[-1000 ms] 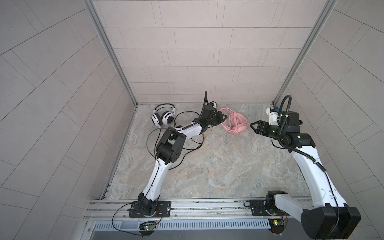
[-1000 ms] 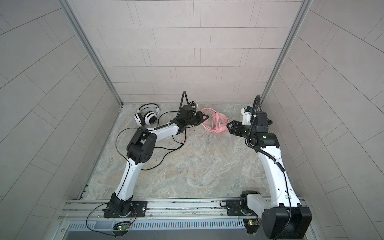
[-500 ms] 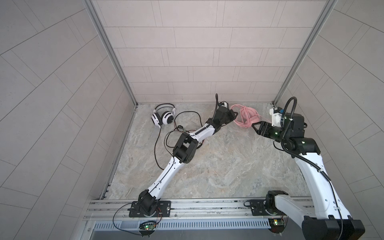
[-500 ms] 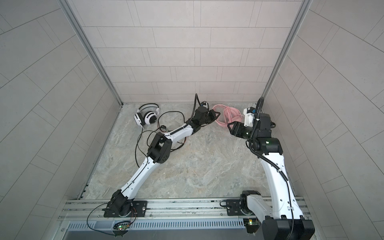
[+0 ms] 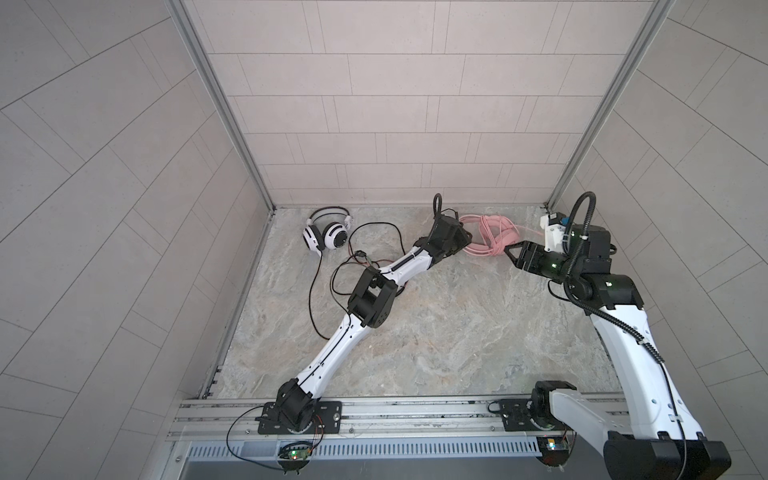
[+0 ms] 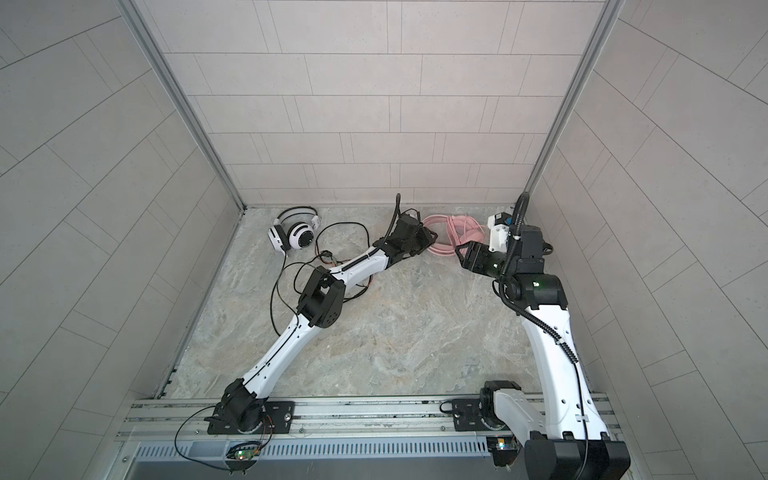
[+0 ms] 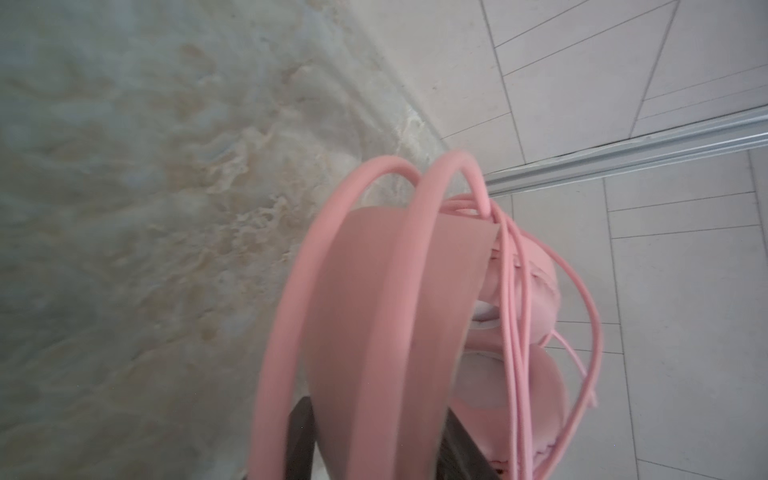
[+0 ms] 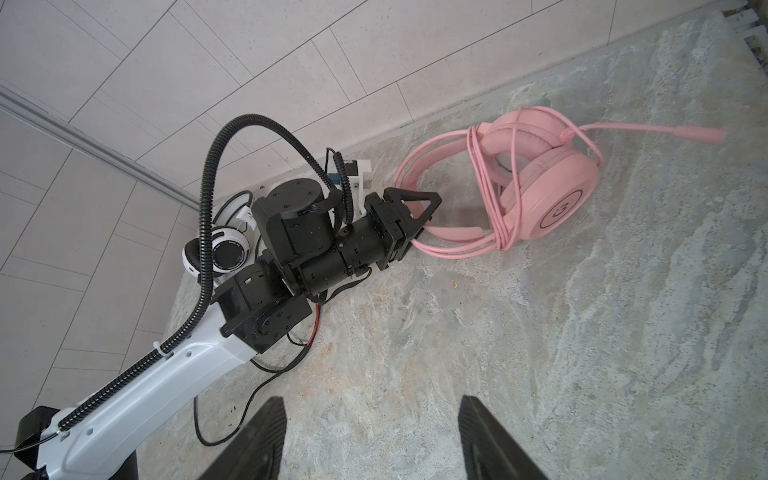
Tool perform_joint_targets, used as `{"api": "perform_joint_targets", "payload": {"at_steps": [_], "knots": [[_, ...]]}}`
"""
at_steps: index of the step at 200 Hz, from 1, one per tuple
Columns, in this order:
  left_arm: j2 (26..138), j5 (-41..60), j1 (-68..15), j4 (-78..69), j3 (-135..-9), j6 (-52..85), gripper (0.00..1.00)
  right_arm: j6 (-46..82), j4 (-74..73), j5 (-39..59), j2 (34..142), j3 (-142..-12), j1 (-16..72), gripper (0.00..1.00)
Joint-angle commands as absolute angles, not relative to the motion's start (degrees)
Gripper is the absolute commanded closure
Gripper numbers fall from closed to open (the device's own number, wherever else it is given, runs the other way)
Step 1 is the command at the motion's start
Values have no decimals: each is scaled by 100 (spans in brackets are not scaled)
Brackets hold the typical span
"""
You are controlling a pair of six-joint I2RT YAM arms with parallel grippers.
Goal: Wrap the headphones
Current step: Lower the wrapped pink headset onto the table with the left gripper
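While L gripper straddles pink headset by back wall, hold unclear, R gripper gapes.

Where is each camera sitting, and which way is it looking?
Top views: high up over the metal base rail, looking down at the marbled floor; both show the left arm and right arm, the all-pink wired over-ear headphones and the white-and-black striped over-ear headphones.
Left wrist: on the left arm, close against the pink headband; only dark fingers of the left gripper show.
Right wrist: on the right arm, facing the left arm; fingertips of the right gripper show.
Shared: both wrist views see the pink headphones.
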State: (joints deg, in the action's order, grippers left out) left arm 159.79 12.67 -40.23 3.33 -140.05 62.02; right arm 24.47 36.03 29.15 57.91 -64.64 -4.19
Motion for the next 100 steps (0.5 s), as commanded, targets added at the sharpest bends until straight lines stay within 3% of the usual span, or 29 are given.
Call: {"api": "perform_joint_targets", "payload": {"at_steps": [1, 19, 36, 100], "knots": [[15467, 1265, -4000, 991, -13942, 5771, 31, 2539, 3445, 2959, 5788, -6487, -422, 33], [15396, 1393, -3914, 1572, -14016, 5430, 8, 2538, 3445, 2986, 5731, -6452, -422, 33], [15185, 1422, -3782, 2184, -13866, 5088, 1, 2529, 3421, 2906, 5704, -6360, -422, 33], [13868, 1224, -3588, 3018, -13006, 3659, 0, 2484, 3226, 2926, 5871, -6069, -422, 33]]}}
